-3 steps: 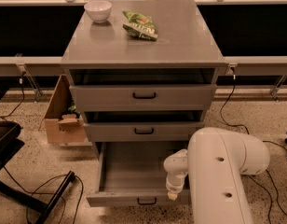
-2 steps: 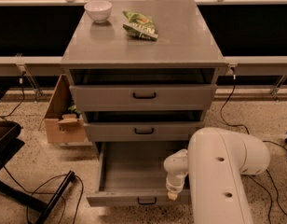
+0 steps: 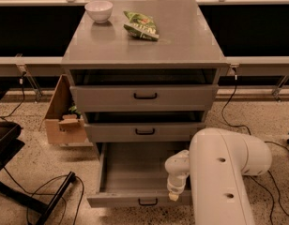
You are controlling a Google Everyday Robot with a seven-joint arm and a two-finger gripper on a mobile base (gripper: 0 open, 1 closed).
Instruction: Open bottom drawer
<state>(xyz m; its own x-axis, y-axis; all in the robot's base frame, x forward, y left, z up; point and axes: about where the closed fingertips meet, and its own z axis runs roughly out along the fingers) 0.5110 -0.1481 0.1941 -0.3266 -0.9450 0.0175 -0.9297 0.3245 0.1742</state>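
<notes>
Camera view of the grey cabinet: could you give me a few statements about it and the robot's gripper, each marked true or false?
1. The bottom drawer is pulled well out, with its tray showing. True.
2. A white bowl and a green snack bag sit on the cabinet top. True.
3. The gripper hangs above the cabinet top. False: it is low, at the bottom drawer's front right corner.
4. The cardboard box lies inside the bottom drawer. False: it stands on the floor, left of the cabinet.

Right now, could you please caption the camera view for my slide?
Bottom drawer pulled well out, its tray bare, with the gripper at its front right corner.
</notes>
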